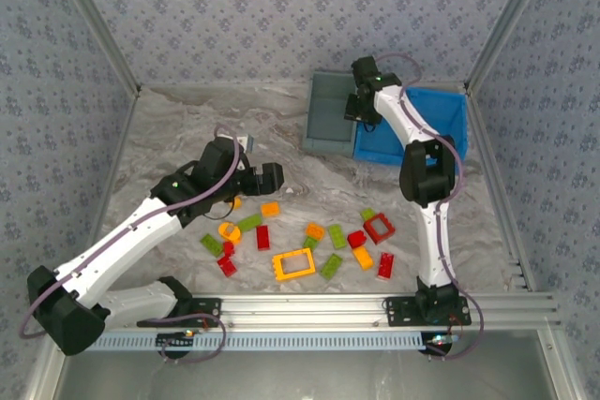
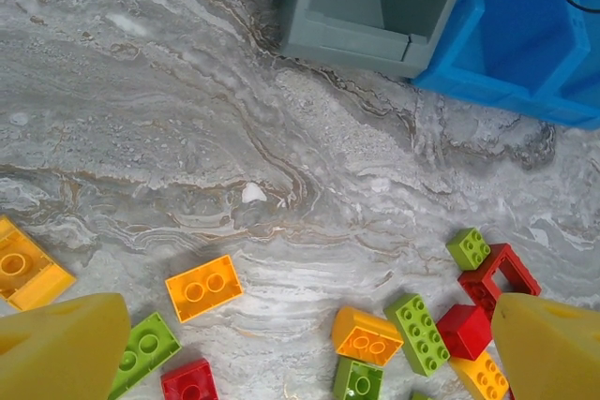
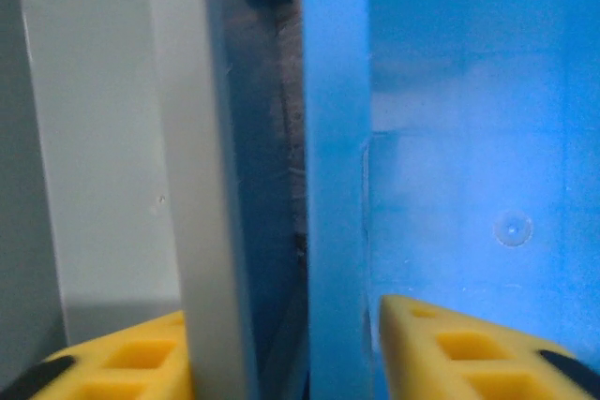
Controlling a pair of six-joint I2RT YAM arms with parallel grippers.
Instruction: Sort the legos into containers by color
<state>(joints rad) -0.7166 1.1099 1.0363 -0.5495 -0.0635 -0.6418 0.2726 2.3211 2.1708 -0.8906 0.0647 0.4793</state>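
Top external: one grey bin, one blue bin, one yellow frame.

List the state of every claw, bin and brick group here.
left claw: open, hovering above the legos.
right claw: straddling the adjoining bin walls; grip unclear.
legos: loose on the table, colours mixed.
grey bin: upright, no bricks visible inside.
blue bin: upright, no bricks visible inside.

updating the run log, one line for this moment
left end effector open near legos | right end effector straddling adjoining walls of grey bin, blue bin
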